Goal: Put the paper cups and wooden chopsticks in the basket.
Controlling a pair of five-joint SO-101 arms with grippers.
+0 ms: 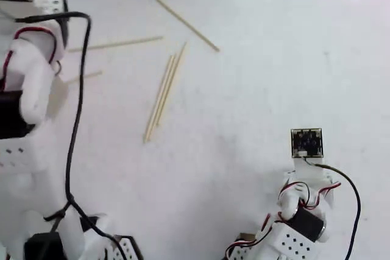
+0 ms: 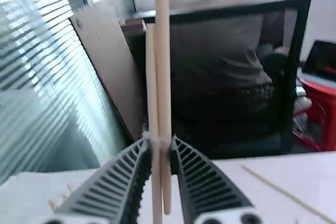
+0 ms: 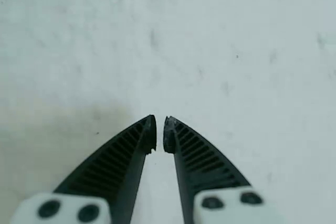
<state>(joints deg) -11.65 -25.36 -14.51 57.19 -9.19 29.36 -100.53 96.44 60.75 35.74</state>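
Two pale wooden chopsticks (image 2: 163,77) upright, pinched between the left jaws, loose chopsticks (image 1: 163,95) lying scattered flat

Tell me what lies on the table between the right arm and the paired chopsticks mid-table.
Nothing: in the high view, only bare white table separates the right arm from the paired chopsticks.

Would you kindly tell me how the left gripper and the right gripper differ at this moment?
The left gripper is shut on two wooden chopsticks; the right gripper is shut on nothing, its tips nearly touching. The left gripper faces out into the room; the right gripper points down at the white table. Both have black ribbed fingers.
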